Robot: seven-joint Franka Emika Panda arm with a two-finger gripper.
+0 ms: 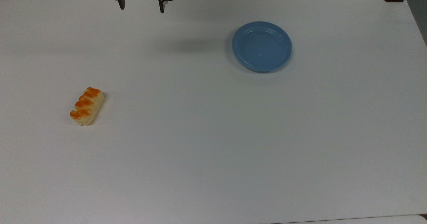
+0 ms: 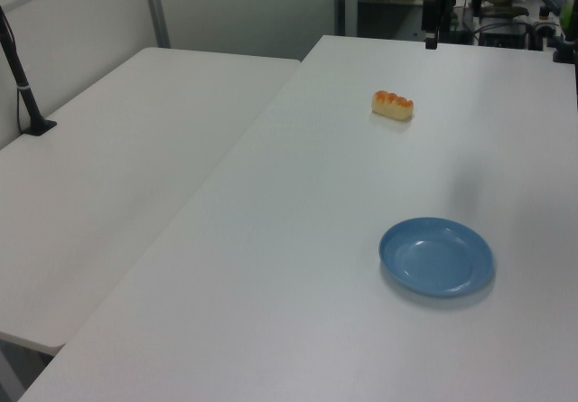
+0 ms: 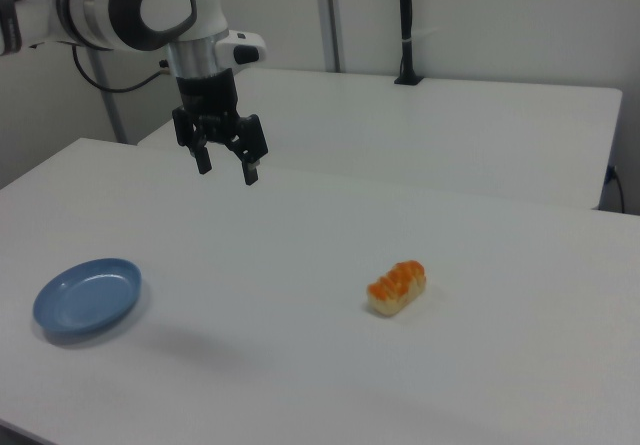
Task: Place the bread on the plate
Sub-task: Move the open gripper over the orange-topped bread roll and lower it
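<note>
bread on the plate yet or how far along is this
Nothing looks done yet: the bread lies on the table, far from the plate, which holds nothing. In hand: nothing; the gripper hangs open in the air above the table's far edge in the top view, clear of both. Left: reach the bread, grasp it, carry it across and set it on the plate.

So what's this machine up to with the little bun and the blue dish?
A robot arm is meant to put the bread onto the plate, but nothing has been picked up yet. Its gripper hangs open in the air above the white table, holding nothing. The bread lies on the table far from the plate, and the plate has nothing on it.
</note>
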